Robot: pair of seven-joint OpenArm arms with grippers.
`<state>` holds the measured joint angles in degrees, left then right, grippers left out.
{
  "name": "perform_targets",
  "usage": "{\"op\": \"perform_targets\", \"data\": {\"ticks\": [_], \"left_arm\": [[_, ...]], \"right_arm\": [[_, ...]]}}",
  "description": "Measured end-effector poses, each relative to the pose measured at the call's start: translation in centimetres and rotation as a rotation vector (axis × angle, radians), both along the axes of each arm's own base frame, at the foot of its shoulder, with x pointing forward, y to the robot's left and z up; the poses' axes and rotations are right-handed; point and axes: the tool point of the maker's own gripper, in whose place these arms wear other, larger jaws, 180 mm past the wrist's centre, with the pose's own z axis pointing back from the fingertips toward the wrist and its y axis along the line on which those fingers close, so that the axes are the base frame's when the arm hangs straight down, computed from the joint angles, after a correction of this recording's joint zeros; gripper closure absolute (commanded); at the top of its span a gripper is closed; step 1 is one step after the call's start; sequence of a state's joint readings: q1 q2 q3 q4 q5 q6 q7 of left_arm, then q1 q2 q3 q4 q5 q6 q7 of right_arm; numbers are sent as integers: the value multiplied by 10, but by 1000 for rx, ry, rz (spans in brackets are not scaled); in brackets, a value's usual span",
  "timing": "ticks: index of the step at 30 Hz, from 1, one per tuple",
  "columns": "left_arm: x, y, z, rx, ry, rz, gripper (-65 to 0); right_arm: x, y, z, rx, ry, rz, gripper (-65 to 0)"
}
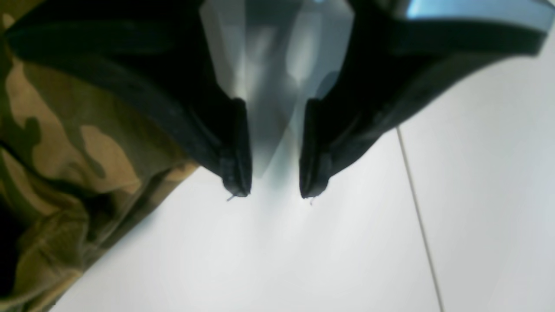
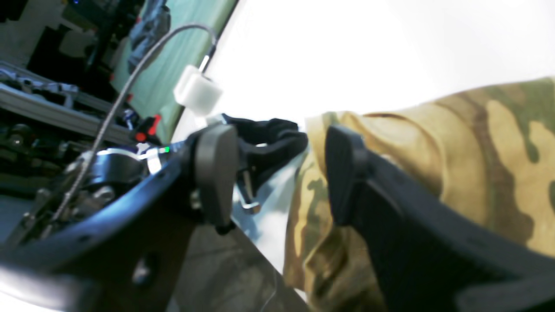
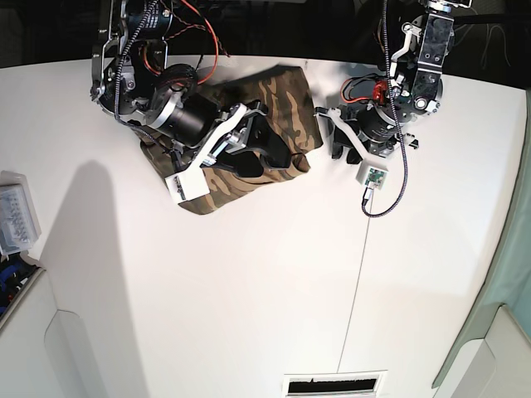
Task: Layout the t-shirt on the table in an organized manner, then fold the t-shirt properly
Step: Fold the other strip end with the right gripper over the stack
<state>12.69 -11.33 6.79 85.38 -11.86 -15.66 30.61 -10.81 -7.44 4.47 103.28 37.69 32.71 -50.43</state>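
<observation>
The camouflage t-shirt [image 3: 278, 99] lies bunched in a compact heap at the back of the white table [image 3: 249, 298]. My right gripper [image 3: 264, 139] hovers over the heap's middle. In the right wrist view its fingers [image 2: 214, 173] stand wide apart, open [image 2: 277, 177], with the t-shirt [image 2: 477, 147] folded edge beside the right-hand finger and not pinched. My left gripper [image 3: 336, 134] sits just off the shirt's right edge. In the left wrist view it is open [image 1: 273, 193] over bare table [image 1: 260, 260], nothing between its tips, and the t-shirt [image 1: 65, 151] lies to its left.
A thin dark seam [image 3: 357, 274] runs across the table toward the front, also seen as the seam [image 1: 416, 208] in the left wrist view. A clear plastic box [image 3: 17, 220] sits at the left edge. A slotted vent [image 3: 336, 384] is at the front edge, a green curtain [image 3: 498, 298] on the right.
</observation>
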Motion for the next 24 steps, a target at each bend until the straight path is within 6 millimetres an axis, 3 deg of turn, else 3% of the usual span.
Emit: {"op": "perform_targets", "data": {"ticks": [5, 10, 12, 14, 15, 19, 22, 24], "left_arm": [[-1, 11, 0, 19, 3, -12, -208], [-2, 26, 0, 55, 12, -26, -208], [-3, 29, 0, 69, 22, -30, -208], [-6, 33, 5, 99, 39, -42, -208], [-8, 36, 10, 117, 35, -41, -208], [-19, 29, 44, 139, -11, -111, -203], [-4, 13, 89, 102, -140, -187, -188], [-3, -4, 104, 69, -181, -246, -188]], "right_arm": [[1, 0, 1, -1, -4, 1, -323], [7, -14, 7, -19, -42, -29, -309], [12, -23, 11, -28, -60, -58, -208], [17, -36, 17, -39, -79, -97, -52], [20, -45, 18, -49, -85, -123, 0], [31, -103, 22, -117, -109, -288, 0], [44, -157, 29, -182, -151, -413, 0], [50, -194, 34, -242, -181, -479, 0]]}}
